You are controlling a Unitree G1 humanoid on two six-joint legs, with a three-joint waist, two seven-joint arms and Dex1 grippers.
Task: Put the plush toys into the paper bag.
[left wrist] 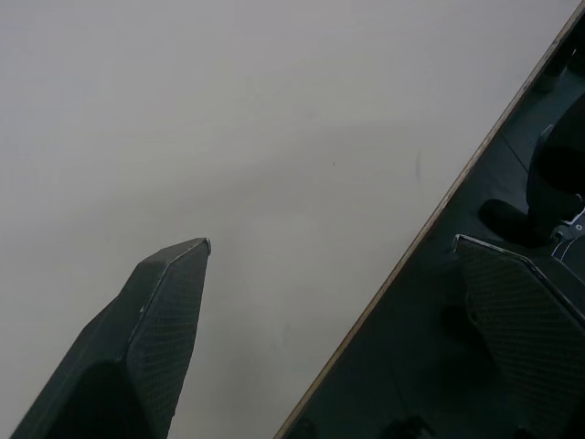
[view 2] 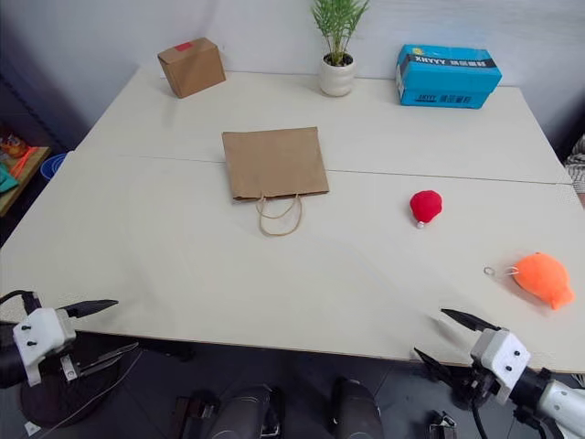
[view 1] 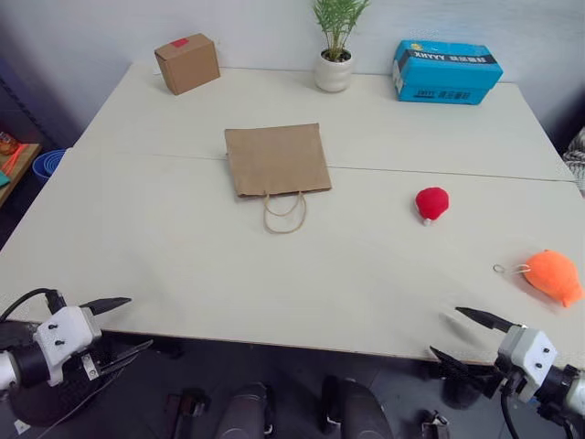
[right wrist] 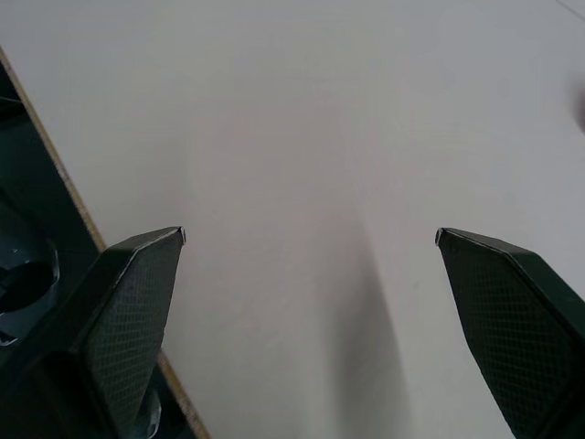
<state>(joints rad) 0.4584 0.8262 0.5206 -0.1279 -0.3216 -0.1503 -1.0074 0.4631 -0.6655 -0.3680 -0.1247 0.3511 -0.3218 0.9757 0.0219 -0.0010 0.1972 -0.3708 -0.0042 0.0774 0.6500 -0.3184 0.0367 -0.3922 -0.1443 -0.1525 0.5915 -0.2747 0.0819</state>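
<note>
Nothing held: left gripper and right gripper spread wide at near edge of pale table. Flat brown kraft paper bag mid-table; round red plush toy and orange teardrop plush toy apart on right. Best opened first, probably.

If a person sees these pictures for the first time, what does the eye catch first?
Two bright toys on the pale table: the red plush toy right of centre, and the orange plush toy near the right edge. The brown paper bag lies flat in the middle, its handles toward the robot.
</note>
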